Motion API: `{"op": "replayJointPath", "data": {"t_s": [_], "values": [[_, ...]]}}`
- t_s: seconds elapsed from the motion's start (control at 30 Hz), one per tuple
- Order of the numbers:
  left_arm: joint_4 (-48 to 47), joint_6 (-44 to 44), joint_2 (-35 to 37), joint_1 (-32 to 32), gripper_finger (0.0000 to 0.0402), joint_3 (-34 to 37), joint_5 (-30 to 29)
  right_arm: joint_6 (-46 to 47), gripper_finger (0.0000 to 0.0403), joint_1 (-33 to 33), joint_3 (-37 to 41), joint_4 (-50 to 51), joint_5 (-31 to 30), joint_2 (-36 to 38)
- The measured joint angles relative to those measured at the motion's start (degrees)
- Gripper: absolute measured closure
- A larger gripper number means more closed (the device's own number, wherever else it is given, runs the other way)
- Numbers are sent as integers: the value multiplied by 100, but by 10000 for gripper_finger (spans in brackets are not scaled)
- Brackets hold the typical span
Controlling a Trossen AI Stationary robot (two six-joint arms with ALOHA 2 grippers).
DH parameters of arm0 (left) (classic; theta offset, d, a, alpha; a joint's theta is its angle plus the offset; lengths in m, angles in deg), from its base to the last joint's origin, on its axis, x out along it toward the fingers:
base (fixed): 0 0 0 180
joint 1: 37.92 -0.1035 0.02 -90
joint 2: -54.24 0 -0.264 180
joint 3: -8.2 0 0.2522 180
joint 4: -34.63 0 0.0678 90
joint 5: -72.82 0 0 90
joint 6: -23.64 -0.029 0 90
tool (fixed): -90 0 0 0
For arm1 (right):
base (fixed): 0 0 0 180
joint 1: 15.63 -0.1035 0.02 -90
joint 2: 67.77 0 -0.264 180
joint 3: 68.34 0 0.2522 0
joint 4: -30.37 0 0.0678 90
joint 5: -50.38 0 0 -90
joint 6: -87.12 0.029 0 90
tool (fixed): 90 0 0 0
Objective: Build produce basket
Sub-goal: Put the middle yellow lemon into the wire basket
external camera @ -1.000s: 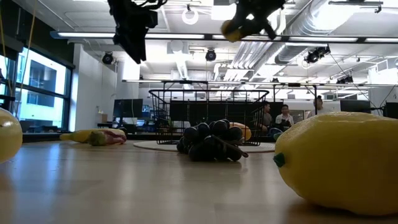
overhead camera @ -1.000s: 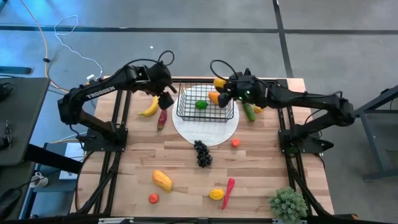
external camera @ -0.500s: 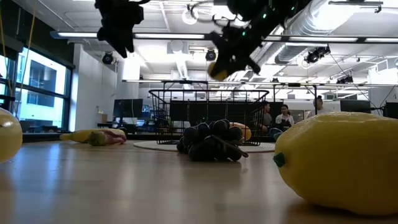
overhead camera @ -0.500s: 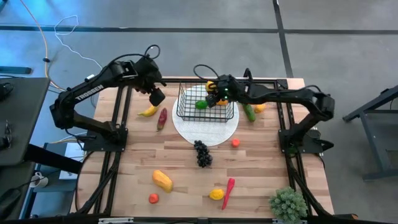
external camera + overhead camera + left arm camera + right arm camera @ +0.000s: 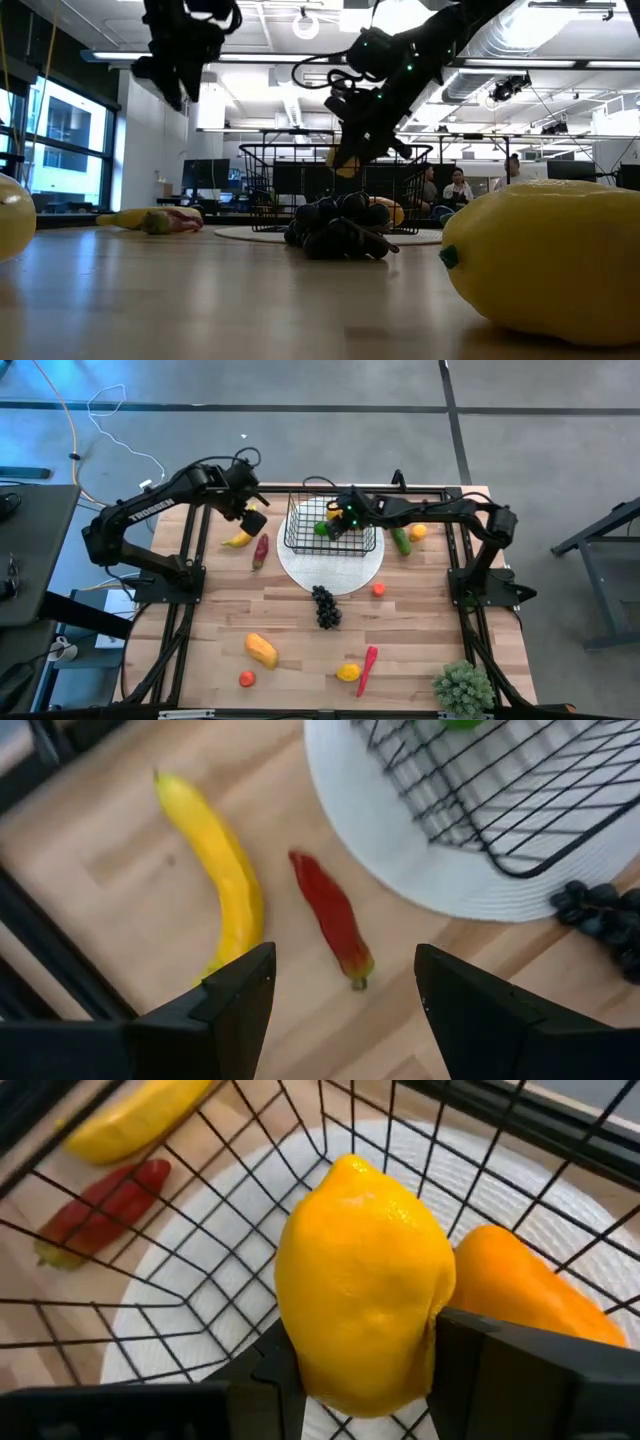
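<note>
**Inspector A:** Risk?

**Inspector B:** The lemon (image 5: 365, 1285) may clip the basket (image 5: 332, 538) rim or roll onto the orange piece (image 5: 525, 1295) if dropped high. The basket sits at twelve o'clock on the plate (image 5: 330, 567).

**Inspector A:** Grippers?

**Inspector B:** The right gripper (image 5: 343, 520) is clamped on the lemon inside the basket. The left gripper (image 5: 340, 985) is spread, empty, above the banana (image 5: 215, 870) and chili (image 5: 330, 915), at the basket's nine o'clock.

Basket (image 5: 331, 528) on plate (image 5: 330, 565), banana (image 5: 238, 538) and chili (image 5: 261, 550) to its left.
</note>
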Motion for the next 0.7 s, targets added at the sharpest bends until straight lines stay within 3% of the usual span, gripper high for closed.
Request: {"op": "replayJointPath", "data": {"t_s": [0.2,0.5,0.7], "values": [[188,749,0,273,174,702,78,-9,283,22,2,231,174,-56],[1301,1753,0,714,174,1707,50,121,282,55,2,322,295,-56],[2030,2282,-2,847,174,2312,48,142,249,61,2,335,294,-56]]}}
